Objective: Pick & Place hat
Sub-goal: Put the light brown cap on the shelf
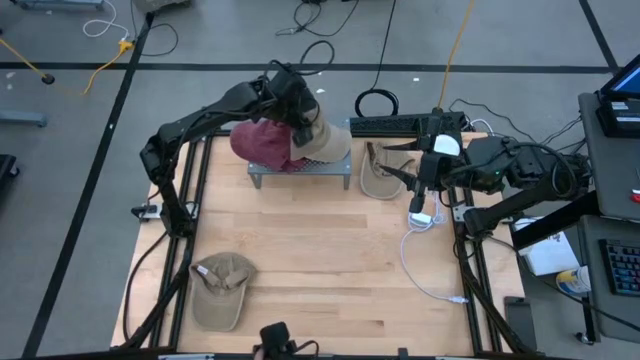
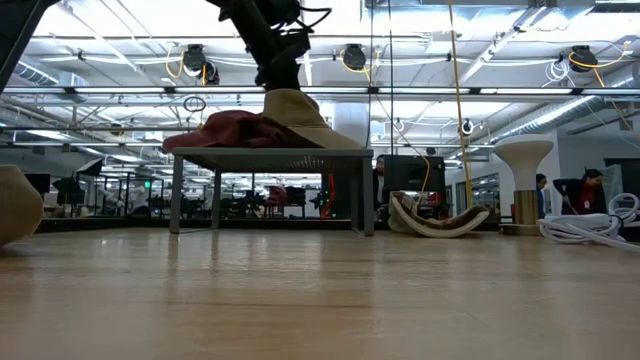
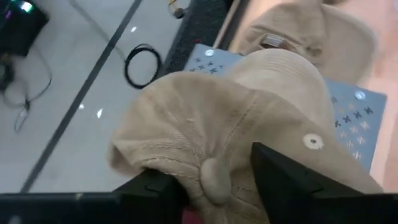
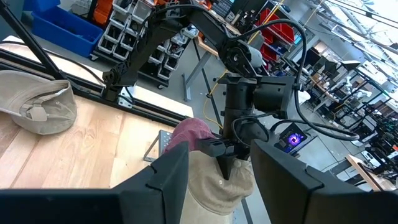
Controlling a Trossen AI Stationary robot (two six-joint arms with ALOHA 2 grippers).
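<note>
A small grey perforated stand sits at the table's far middle. A maroon hat lies on it, and a tan hat lies beside that hat, partly over it. My left gripper is just above the tan hat's crown, pointing slantwise down, its fingers apart with a bunched bit of the crown between them. My right gripper hangs open at the table's right, above the table, with nothing between its fingers. My left gripper's open fingers stand on either side of a bunched part of the tan hat's crown, coming from above at a slant. Whether the fingers touch the cloth, I cannot tell. The hat rests on the stand.
Another tan hat lies upturned on the table just right of the stand. A tan cap lies near the front left. A white cable trails along the right side. Black frame rails border the table.
</note>
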